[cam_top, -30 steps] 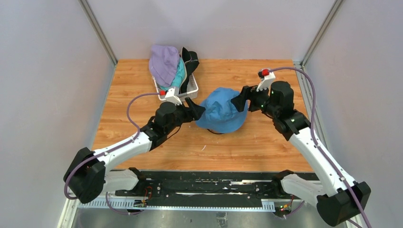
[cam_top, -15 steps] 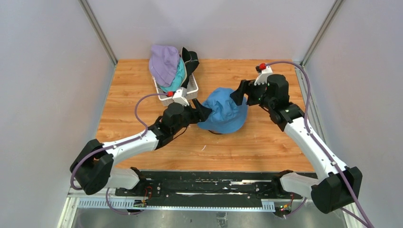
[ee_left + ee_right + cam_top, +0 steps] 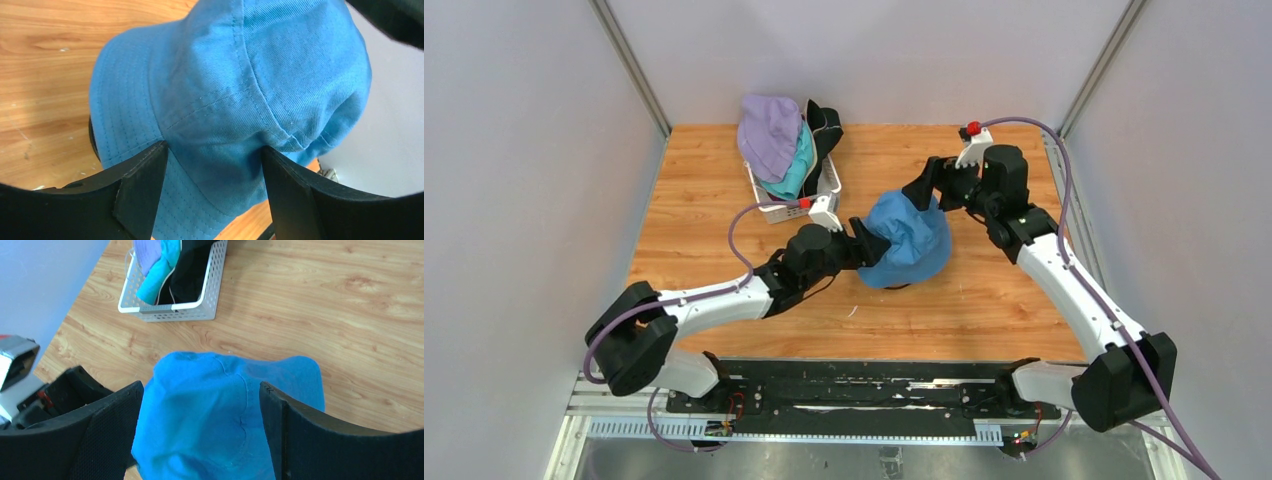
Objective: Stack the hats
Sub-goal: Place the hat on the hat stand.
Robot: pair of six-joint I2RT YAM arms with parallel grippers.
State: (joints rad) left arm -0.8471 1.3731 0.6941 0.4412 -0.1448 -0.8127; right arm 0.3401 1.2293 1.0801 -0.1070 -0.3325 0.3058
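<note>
A blue hat (image 3: 909,240) sits crumpled and tilted at mid-table. My left gripper (image 3: 864,243) is open at its left side. In the left wrist view the blue hat (image 3: 240,75) bulges between the jaws of the left gripper (image 3: 214,147), and both fingertips touch its crown. My right gripper (image 3: 929,195) is open at the hat's far right side. In the right wrist view the right gripper (image 3: 200,385) straddles the top of the blue hat (image 3: 225,405). A lavender hat (image 3: 769,130), a teal hat (image 3: 796,165) and a black hat (image 3: 826,125) are piled in the basket.
A white lattice basket (image 3: 829,187) stands at the back left of the wooden table; in the right wrist view the basket (image 3: 170,307) lies beyond the hat. A dark object (image 3: 92,140) shows under the hat's front brim. Grey walls enclose the table on three sides.
My left gripper has slid right onto the blue hat, which shifted right and crumpled. The right gripper has moved toward the back and now sits over the hat's far side.
</note>
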